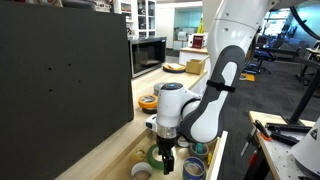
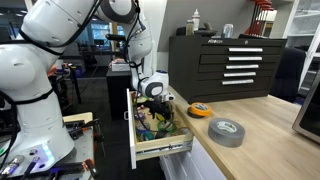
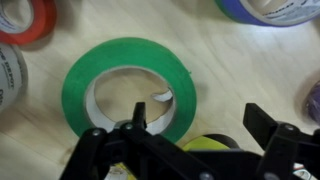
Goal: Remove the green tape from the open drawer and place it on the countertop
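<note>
The green tape (image 3: pixel 125 62) is a roll lying flat on the wooden bottom of the open drawer (image 2: pixel 162 148). In the wrist view my gripper (image 3: pixel 200 116) is open just above it. One finger is over the roll's hole, the other outside it to the right, so the roll's right wall sits between them. In an exterior view my gripper (image 1: pixel 165 158) reaches down into the drawer next to a greenish roll (image 1: pixel 156 154). In an exterior view the gripper (image 2: pixel 150 106) hangs over the drawer's clutter, and the green tape is visible there.
Around the green roll lie a red roll (image 3: pixel 25 20), a white roll (image 3: pixel 8 75), a blue roll (image 3: pixel 270 10) and a yellow item (image 3: pixel 205 143). The countertop (image 2: pixel 260 140) holds a grey roll (image 2: pixel 226 130) and an orange roll (image 2: pixel 200 109). A black tool chest (image 2: pixel 230 60) stands behind.
</note>
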Robot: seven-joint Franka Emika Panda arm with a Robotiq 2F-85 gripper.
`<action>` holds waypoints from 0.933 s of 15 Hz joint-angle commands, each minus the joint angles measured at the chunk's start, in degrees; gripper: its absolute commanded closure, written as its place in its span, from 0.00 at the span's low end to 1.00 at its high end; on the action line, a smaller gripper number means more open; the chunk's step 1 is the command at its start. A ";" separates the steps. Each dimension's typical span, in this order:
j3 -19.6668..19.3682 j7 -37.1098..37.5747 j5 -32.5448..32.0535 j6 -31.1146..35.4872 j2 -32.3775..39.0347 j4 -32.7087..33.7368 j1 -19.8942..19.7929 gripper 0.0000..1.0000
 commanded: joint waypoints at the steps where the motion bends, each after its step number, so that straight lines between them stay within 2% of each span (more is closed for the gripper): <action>1: 1.66 -1.51 -1.23 -1.52 3.78 3.86 -2.19 0.00; 2: 1.76 -1.62 -1.33 -1.72 4.48 4.52 -2.32 0.00; 3: 2.21 -2.07 -1.37 -1.64 5.14 5.15 -2.78 0.10; 4: 2.30 -2.24 -1.43 -1.57 5.67 5.73 -2.86 0.26; 8: 3.21 -2.73 -1.47 -1.27 6.04 6.80 -3.75 0.53; 14: 5.01 -3.08 -0.86 -0.50 4.56 5.07 -6.24 0.92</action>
